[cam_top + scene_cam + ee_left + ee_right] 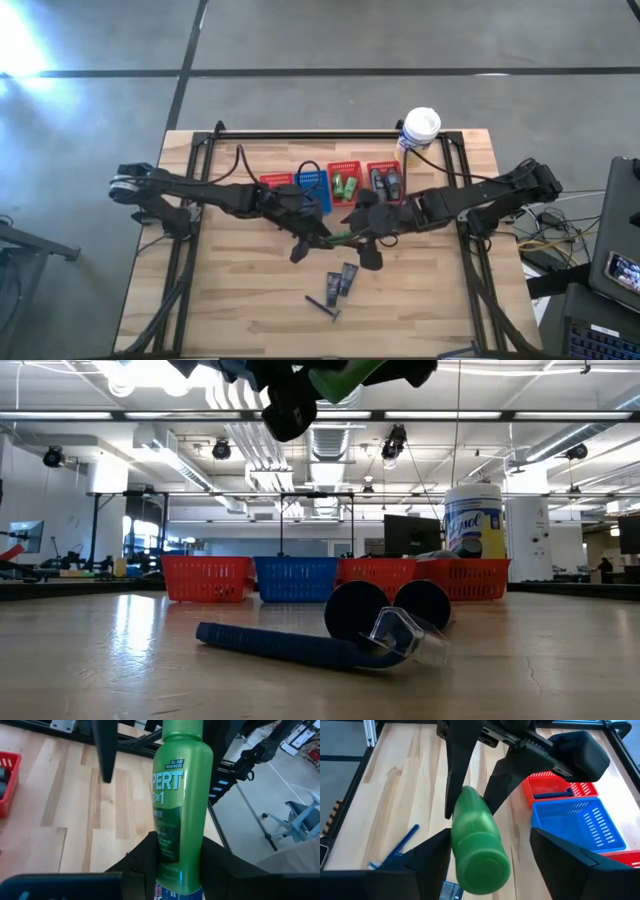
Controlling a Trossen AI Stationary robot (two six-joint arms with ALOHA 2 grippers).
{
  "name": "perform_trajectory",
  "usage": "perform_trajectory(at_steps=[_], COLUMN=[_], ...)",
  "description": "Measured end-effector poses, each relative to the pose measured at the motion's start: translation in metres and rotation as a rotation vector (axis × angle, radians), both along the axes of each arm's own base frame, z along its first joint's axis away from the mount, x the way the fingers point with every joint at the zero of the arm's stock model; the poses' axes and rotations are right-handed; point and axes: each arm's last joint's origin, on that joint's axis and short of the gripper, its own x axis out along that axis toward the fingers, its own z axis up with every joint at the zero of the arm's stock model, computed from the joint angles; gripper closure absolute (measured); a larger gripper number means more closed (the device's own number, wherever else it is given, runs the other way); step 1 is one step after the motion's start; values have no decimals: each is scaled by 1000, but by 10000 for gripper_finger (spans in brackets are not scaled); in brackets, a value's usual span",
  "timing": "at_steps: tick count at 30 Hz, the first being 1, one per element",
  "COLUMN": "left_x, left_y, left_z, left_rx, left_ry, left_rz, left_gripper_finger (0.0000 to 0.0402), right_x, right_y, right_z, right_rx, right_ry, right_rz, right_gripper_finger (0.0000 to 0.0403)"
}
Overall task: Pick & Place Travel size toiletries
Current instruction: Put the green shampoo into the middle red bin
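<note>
While left gripper (pixel 175 870) clamps green bottle (pixel 181 795) base above open table, right gripper (pixel 487 860) fingers wide; smooth, light, likely slippery: grip mid-body

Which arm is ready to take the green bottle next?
Probably the right: the right gripper is open with a finger on each side of the green bottle, which the left gripper holds.

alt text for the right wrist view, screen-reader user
A bright green bottle fills the middle of the frame, held by the left gripper, whose dark fingers close on it from above, with the right gripper open around its near end. Below is the wooden table, with a blue razor on it and a blue basket and a red basket to one side.
</note>
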Motion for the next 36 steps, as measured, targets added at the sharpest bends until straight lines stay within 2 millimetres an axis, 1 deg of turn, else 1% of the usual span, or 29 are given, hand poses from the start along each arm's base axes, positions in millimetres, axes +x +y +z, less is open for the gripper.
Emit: perform_trajectory(at_steps=[4, 7, 12, 16, 17, 19, 21, 23, 26, 28, 31, 36], left_x=[0, 0, -1, -2, -3, -6, -12, -19, -33, -41, -52, -71], left_y=[1, 1, 2, 3, 4, 5, 6, 7, 6, 4, -2, -5], left_z=[-2, -2, -4, -5, -6, -8, -12, -12, -10, -6, 0, 1], left_rx=[3, 5, 44, 59, 59, 58, 72, 108, 182, 225, 235, 217], left_ry=[7, 12, 19, 39, 60, 107, 176, 226, 293, 293, 264, 236], left_rz=[6, 9, 49, 88, 104, 136, 172, 230, 345, 396, 439, 499], left_gripper_finger=[290, 289, 285, 256, 245, 222, 199, 179, 154, 144, 138, 137], right_x=[2, 5, 9, 8, 8, 5, 1, -3, -12, -13, -4, 21], right_y=[-5, -9, -16, -18, -20, -22, -25, -31, -46, -56, -73, -105], right_z=[-2, -5, -8, -8, -8, -8, -9, -12, -19, -28, -49, -84], right_rx=[26, 81, 167, 175, 172, 159, 129, 96, 79, 104, 140, 143], right_ry=[11, 25, 51, 49, 49, 63, 85, 110, 147, 130, 89, 51], right_rz=[2, -14, -32, -69, -89, -138, -216, -338, -617, -779, -928, -1040], right_gripper_finger=[166, 190, 250, 301, 307, 307, 307, 307, 297, 293, 294, 299])
